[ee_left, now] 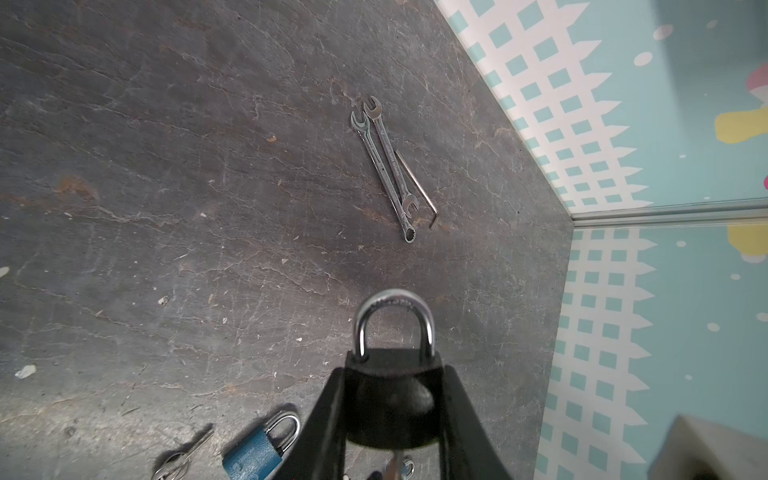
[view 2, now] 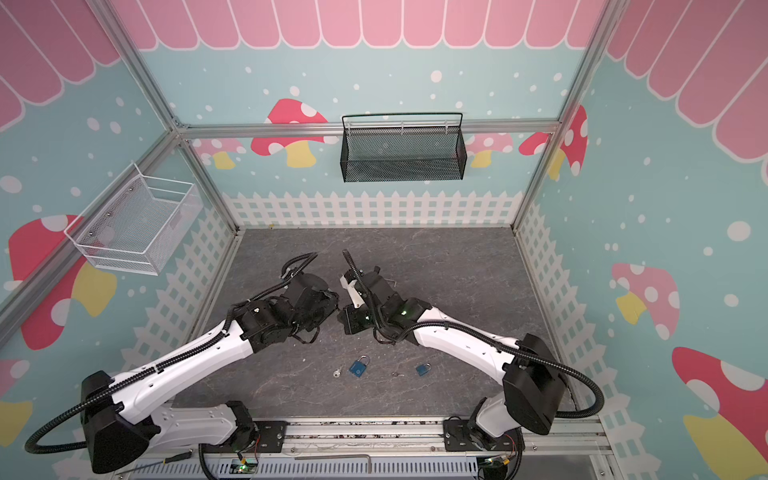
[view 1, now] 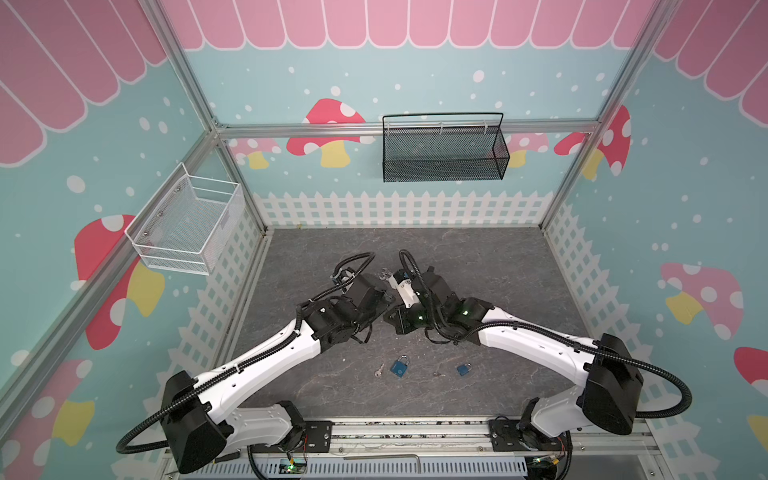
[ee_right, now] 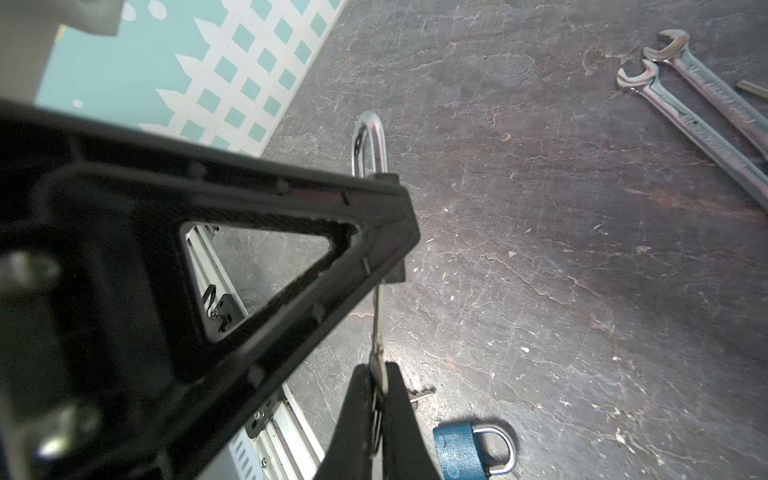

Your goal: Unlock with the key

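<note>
My left gripper (ee_left: 392, 399) is shut on a black padlock (ee_left: 390, 374), one finger on each side of its body. The silver shackle (ee_left: 392, 316) points away from the wrist with both legs seated in the body. My right gripper (ee_right: 380, 374) is shut on a thin silver key (ee_right: 377, 324). The blade runs from the fingertips up to the padlock's underside (ee_right: 397, 272). How deep it sits is hidden behind the left finger (ee_right: 249, 249). In both top views the two wrists meet mid-table and hide the lock and key.
Two blue padlocks (view 1: 399, 367) (view 1: 463, 369) lie near the front of the grey table, each with a loose key (view 1: 379, 371) (view 1: 438, 374) beside it. Two wrenches (ee_left: 386, 166) and a hex key (ee_left: 417, 187) lie behind the grippers. A black basket (view 1: 444, 153) and a white basket (view 1: 187, 226) hang on the walls.
</note>
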`<state>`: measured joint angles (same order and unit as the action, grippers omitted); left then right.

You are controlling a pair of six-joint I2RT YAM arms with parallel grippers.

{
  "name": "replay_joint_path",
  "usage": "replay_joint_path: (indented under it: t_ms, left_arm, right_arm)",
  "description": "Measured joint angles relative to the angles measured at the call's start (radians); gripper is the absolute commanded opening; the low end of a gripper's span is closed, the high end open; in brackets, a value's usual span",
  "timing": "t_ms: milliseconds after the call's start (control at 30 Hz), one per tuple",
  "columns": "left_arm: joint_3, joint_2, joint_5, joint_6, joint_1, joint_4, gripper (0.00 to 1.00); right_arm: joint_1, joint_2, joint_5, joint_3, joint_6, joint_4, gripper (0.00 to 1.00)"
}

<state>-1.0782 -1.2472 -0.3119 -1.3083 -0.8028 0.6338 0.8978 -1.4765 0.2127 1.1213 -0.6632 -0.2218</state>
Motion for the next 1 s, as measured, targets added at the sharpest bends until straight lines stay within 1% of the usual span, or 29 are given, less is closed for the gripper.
replay_joint_path:
  t_ms: [333, 567, 800, 1000]
  left_arm:
    - [0.047, 0.019, 0.071, -0.028, 0.011, -0.081, 0.0]
    - [0.107, 0.036, 0.126, -0.083, 0.023, -0.148, 0.0]
    - [0.15, 0.06, 0.137, -0.148, 0.025, -0.185, 0.0]
    - [0.198, 0.091, 0.129, -0.231, 0.028, -0.234, 0.0]
  right_arm:
    - [0.002, 0.044, -0.049, -0.033, 0.08, -0.001, 0.0]
    - [0.006, 0.056, -0.089, -0.068, 0.167, 0.008, 0.0]
    - [0.021, 0.06, -0.127, -0.084, 0.226, 0.026, 0.0]
    - [0.039, 0.06, -0.164, -0.087, 0.234, 0.048, 0.0]
